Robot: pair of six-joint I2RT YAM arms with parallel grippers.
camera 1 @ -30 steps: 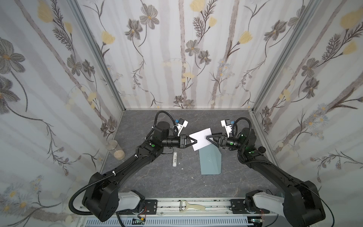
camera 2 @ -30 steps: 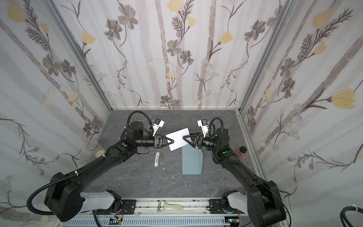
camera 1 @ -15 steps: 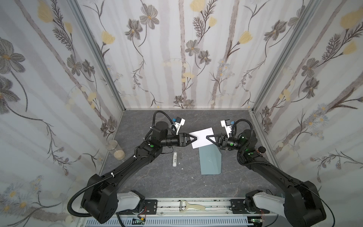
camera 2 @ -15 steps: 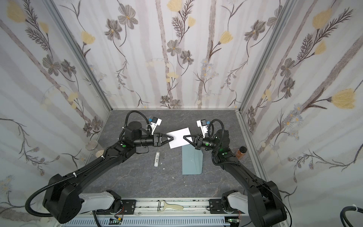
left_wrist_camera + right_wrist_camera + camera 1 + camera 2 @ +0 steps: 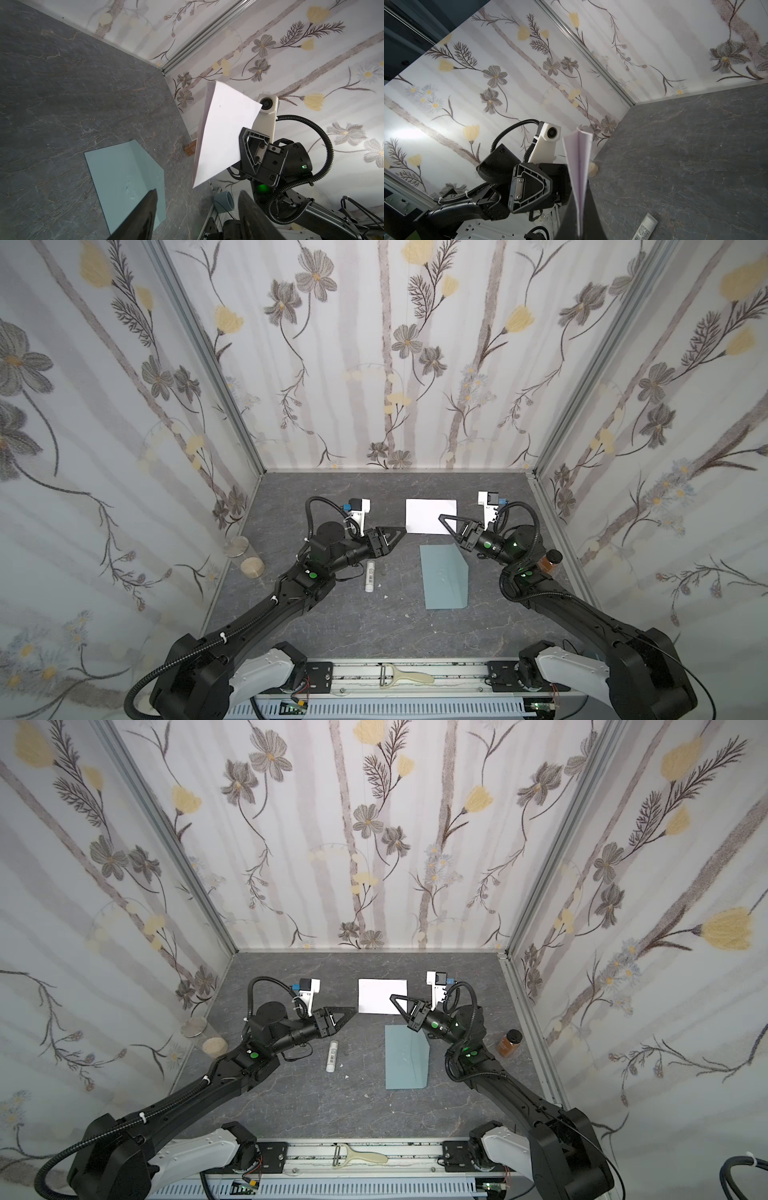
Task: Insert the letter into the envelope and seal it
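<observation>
My right gripper (image 5: 444, 519) has just clamped the folded white paper letter (image 5: 426, 512) by its edge; my left gripper (image 5: 397, 533) has let go, jaws apart. The letter hangs aloft near the flat blue-grey paper envelope (image 5: 442, 578), so the handover is done.

In both top views the letter (image 5: 428, 514) is hanging at mid-frame, just above the envelope (image 5: 442, 578), which is lying on the table (image 5: 374, 626). A glue stick (image 5: 370, 577) is lying left of the envelope, and a peeler (image 5: 405, 676) is resting along the bottom edge.
</observation>
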